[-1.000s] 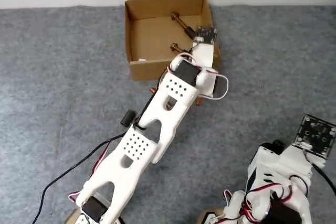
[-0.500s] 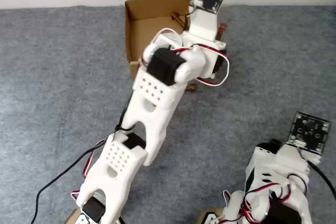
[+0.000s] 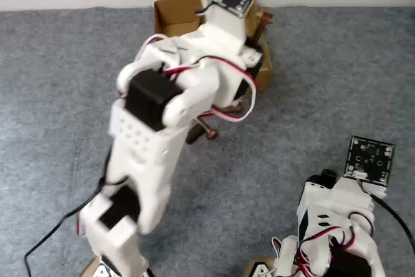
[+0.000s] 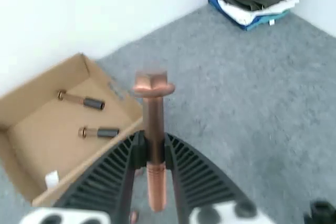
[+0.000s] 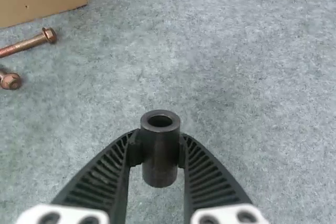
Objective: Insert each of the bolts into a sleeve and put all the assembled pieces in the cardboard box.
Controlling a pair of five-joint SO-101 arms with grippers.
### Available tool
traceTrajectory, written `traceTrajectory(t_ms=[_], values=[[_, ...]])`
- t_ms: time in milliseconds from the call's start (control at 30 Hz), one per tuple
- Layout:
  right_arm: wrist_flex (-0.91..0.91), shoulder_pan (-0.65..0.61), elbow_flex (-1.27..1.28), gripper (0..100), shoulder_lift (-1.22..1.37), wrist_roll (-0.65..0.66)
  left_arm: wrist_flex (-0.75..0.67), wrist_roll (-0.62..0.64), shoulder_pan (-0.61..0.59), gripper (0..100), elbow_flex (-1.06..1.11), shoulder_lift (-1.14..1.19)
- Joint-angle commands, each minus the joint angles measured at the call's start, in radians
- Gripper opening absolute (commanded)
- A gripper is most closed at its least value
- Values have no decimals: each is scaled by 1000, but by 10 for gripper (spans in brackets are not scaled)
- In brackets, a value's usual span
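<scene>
High view, box [image 3: 170, 17] half behind arm [image 3: 162, 111]; left pincer [image 4: 154, 142] tight on bolt [image 4: 154, 111], right pincer [image 5: 159, 141] on sleeve [image 5: 159, 158].

L arm [image 3: 159, 128] raised, L pincer [image 4: 154, 142] gripping bolt [image 4: 154, 116]; R arm [image 3: 337, 215] low, R pincer [image 5: 159, 141] gripping sleeve [image 5: 159, 161].

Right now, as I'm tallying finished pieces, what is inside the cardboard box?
Two assembled pieces and a white scrap lie on the cardboard box floor; the left hand and its bolt hide one corner.

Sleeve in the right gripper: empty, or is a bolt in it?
Empty: the sleeve shows an open, dark bore with nothing in it.
</scene>
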Motion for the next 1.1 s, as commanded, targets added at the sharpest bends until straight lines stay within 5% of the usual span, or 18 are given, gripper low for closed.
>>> traceTrajectory(t_ms=[0, 233, 567, 900, 1067], values=[[7, -8, -34, 8, -2, 12, 18, -15, 5, 4, 197, -233], [-5, -162, -31, 8, -2, -14, 3, -17, 6, 4, 456, -496], [-102, -562, 38, 8, -1, -170, -94, -57, 6, 4, 877, -852], [-234, -918, 107, 9, -1, -183, -356, -68, -2, 4, 1362, -1300], [-309, -992, 107, 9, -1, -181, -517, 95, -2, 4, 1534, -1473]])
